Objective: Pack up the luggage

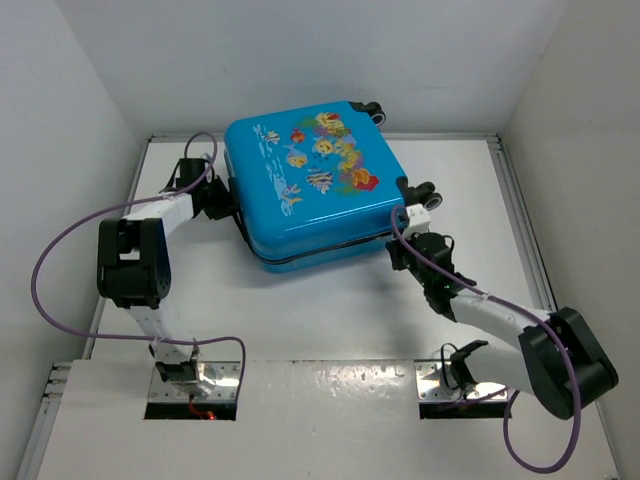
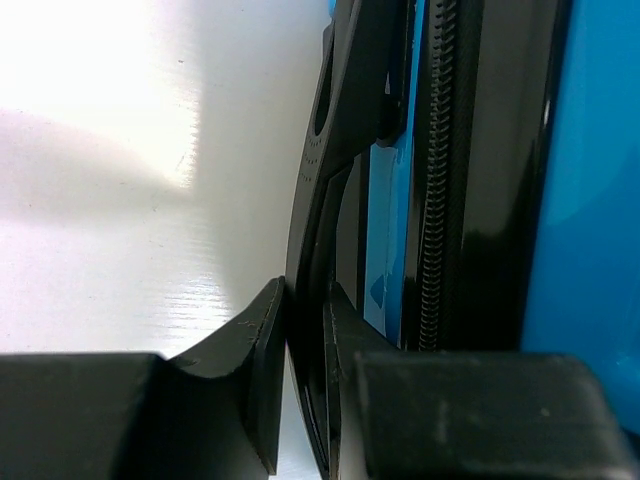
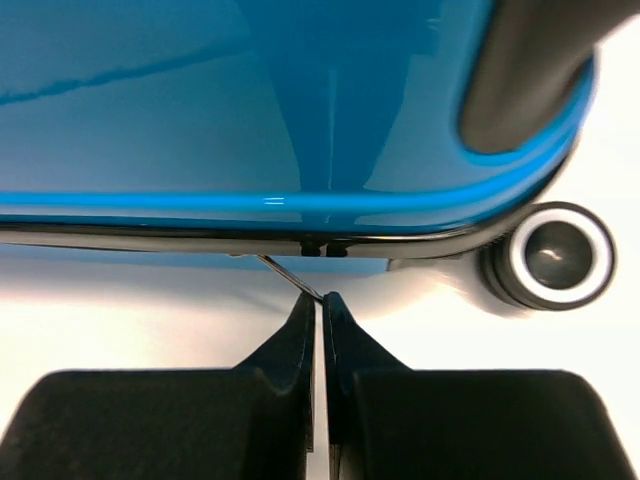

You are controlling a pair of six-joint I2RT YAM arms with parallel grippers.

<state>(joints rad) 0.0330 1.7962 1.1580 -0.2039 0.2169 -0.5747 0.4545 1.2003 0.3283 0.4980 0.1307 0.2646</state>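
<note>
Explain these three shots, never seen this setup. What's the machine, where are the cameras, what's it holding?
It is two small robot arms bolted at the near edge of a white table, each ending in a two-finger claw. The wide picture comes from a fixed camera above and behind them. The other two come from cameras on the wrists, looking along the fingers. On the table lies a closed blue suitcase with fish prints, flat on its side. The left claw is closed around a black strip at the suitcase's side, apparently its handle. The right claw pinches a thin metal zipper pull at the seam, near a wheel.
</note>
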